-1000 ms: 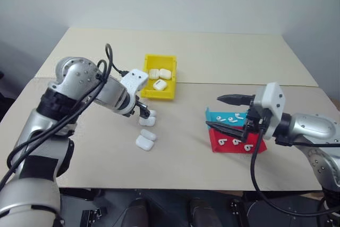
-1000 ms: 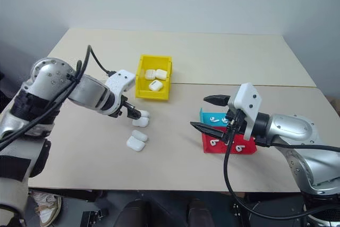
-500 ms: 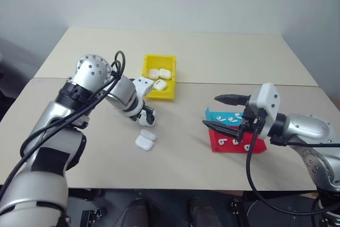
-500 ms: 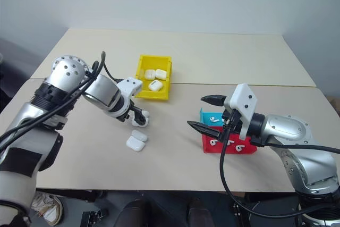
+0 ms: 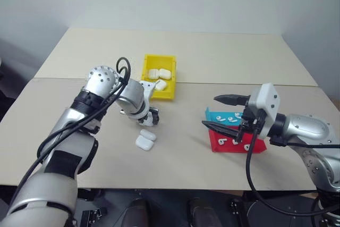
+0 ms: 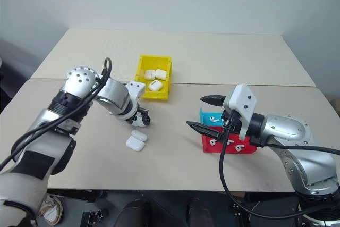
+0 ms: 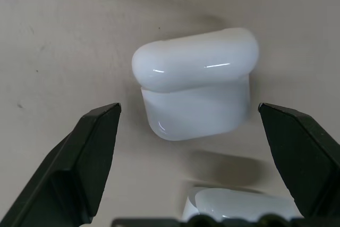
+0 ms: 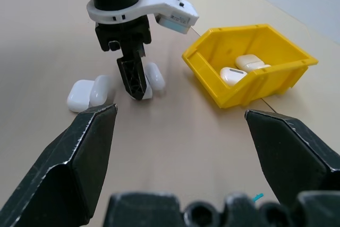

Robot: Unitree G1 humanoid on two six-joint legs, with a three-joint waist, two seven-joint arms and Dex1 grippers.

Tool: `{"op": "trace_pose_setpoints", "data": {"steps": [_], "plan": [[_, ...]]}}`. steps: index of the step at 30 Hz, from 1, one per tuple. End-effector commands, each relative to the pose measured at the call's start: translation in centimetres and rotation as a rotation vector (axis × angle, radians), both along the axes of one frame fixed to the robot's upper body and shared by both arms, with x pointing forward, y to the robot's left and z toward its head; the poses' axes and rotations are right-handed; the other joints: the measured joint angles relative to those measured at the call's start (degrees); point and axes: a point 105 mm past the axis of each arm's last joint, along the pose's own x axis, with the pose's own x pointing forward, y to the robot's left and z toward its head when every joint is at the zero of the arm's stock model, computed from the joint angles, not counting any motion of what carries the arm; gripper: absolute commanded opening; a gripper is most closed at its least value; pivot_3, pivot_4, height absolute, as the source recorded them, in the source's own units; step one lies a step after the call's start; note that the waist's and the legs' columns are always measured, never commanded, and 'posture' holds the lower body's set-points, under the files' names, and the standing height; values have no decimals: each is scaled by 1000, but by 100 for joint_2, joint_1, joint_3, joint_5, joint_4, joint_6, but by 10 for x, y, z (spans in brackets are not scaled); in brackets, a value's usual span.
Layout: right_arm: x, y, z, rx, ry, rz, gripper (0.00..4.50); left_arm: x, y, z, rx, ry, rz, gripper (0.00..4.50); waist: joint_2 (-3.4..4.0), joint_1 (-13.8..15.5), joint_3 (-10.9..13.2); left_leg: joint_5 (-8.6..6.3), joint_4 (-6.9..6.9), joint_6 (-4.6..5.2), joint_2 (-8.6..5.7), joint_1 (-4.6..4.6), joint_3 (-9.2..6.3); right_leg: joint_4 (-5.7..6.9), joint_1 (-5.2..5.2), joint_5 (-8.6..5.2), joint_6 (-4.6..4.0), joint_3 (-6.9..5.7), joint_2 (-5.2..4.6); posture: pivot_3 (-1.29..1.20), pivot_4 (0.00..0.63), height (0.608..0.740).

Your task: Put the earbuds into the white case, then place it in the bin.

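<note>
Pale beige tabletop under a plain grey wall, and the action sits near its middle. Over on the left, the left gripper points steeply down at a white case, fingers spread wide on either side of it — nothing pinched yet, and the lid looks open. This reads as the opening step: getting hold of a case so the earbuds can go in. Next move, as I judge it, calls for easing down until the pads flank the case's sides, then squeezing squarely — glossy and rounded, it could squirt out if caught off-centre. After that the earbuds need putting in, and that may well take both arms.

On the right, the right gripper hovers roughly level just above the teal-and-red tray, its two black fingers wide apart and empty.

Now the count. Loose cases on the table: two — the one between the left fingers, and a second case just nearer, lying on its side and looking partly open. Inside the yellow bin, at the far side just beyond the left arm, three cases rest. One bin, one tray. The earbuds lie scattered in the tray, well apart from the cases; about six can be made out, though the right gripper covers part of the tray, so the figure is rough.
</note>
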Motion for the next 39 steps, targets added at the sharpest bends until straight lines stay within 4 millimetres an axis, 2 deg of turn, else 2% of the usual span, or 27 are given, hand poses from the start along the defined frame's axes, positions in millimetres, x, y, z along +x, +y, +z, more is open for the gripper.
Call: {"op": "trace_pose_setpoints", "data": {"steps": [1,11,19,22,26,32,36,39], "plan": [[-4,3,7,-2,-47,11,4464,2,-7,8,-44,-31,19,4500,0,5,0,2,0,-3,0,0,-1,0,0,0,0,0,0,0,150,740],[-5,5,7,0,-48,11,4464,3,-10,4,-69,-30,63,4500,0,1,0,17,-1,-29,-3,1,-4,0,2,0,0,-1,-1,0,150,740],[-5,4,6,-3,-44,11,4464,8,-4,5,-51,-54,103,4500,0,1,0,18,-1,-31,-4,0,-4,-1,2,0,0,-1,-1,0,150,740],[-6,4,5,-4,-42,13,4500,9,-4,5,-62,-57,113,3920,0,0,0,19,-1,-33,-4,0,-5,-1,2,0,0,-2,-1,0,150,740],[-6,4,5,-7,-42,14,4500,6,-1,1,-40,-50,96,2775,0,-1,0,19,-1,-32,-4,1,-5,-1,3,0,0,-2,-1,0,150,740],[-7,3,5,-9,-41,19,4500,6,3,1,-41,-58,81,2776,0,-4,0,19,-2,-32,-4,1,-5,-1,3,0,0,-2,-1,0,150,740],[-6,1,6,-2,-42,15,4500,-1,10,19,-134,-185,-17,2776,0,-47,0,23,-7,-39,-4,1,-4,0,-1,0,0,-1,-1,0,150,740],[-4,-1,8,9,-44,11,4500,-4,23,36,-171,-330,-36,2776,0,-56,0,33,-10,-56,-4,1,-4,2,-4,0,0,-1,-1,0,150,740]]}}
